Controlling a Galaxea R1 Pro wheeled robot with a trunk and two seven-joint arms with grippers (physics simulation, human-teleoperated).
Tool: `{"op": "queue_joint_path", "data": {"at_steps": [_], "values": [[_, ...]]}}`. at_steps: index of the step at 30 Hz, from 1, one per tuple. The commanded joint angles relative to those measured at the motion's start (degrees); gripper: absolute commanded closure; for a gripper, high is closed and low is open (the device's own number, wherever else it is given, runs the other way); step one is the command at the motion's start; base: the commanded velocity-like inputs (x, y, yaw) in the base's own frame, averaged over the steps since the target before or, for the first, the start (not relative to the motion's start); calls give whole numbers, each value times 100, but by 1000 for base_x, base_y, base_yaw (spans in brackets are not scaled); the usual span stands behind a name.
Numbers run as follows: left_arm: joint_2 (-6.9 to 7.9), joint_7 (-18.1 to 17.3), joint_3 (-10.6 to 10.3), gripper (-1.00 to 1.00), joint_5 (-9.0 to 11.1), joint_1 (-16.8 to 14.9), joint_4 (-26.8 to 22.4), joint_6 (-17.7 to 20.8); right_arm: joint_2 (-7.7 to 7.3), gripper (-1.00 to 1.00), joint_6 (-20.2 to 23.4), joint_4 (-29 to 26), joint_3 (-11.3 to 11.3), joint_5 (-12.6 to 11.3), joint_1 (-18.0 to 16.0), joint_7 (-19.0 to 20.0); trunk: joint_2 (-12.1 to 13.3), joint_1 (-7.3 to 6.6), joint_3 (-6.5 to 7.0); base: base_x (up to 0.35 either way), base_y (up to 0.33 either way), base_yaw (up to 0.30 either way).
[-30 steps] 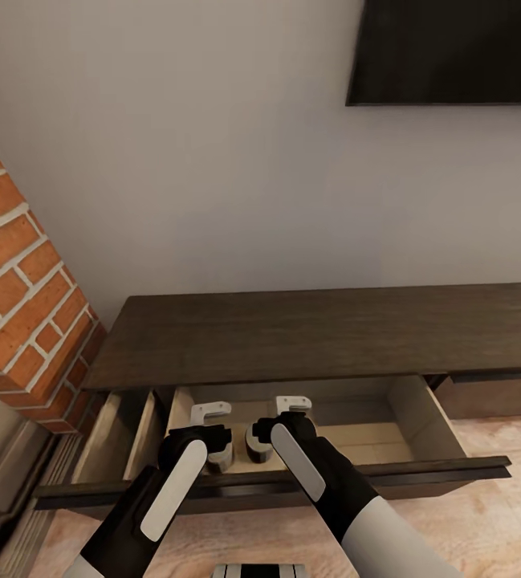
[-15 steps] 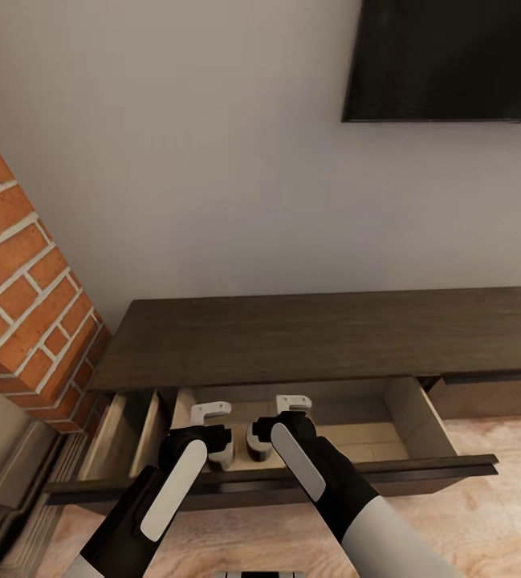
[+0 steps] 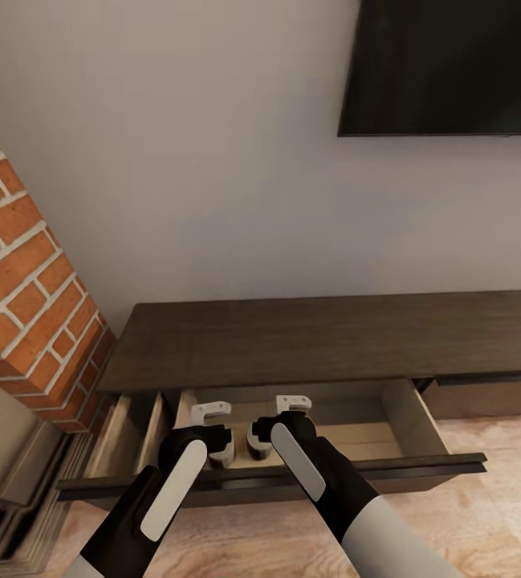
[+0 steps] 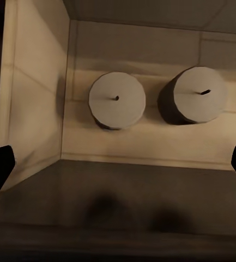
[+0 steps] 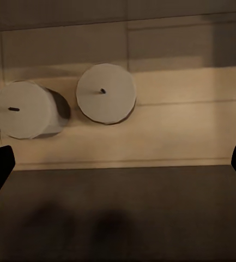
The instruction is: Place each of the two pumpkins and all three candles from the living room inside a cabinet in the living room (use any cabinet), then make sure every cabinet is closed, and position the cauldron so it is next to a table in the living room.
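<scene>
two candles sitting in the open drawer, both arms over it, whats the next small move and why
Probably lift both arms up and back out of the drawer. Two candles stand upright on its floor, apart from each other, and the left tool and right tool hang open above them, holding nothing. One candle and both pumpkins remain to fetch.

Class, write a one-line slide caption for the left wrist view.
Two candles stand upright, side by side and apart, on the pale floor of the open cabinet drawer.
</scene>
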Motion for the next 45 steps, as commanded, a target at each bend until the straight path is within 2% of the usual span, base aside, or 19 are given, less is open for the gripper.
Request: {"op": "queue_joint_path", "data": {"at_steps": [1,17,22,28,45], "values": [[1,60,-6,-100,54,-4,-5,6,0,-100,7,-5,8,-51,-4,-56,39,-23,14,0,0,0],[8,60,-6,-100,56,-4,-5,6,0,-100,6,-5,1,-56,-6,-56,681,-375,301,0,0,-21],[10,56,6,-100,59,-4,-8,6,0,-100,6,-5,0,-70,-6,-56,882,-485,391,0,0,-252],[15,35,245,-100,60,-4,-10,77,0,-100,6,-5,-1,-82,-6,-51,1122,-616,498,0,0,-276],[15,27,275,-100,60,-4,-13,111,0,-100,6,-5,-9,-86,-4,-48,1804,-990,835,0,0,-278]]}}
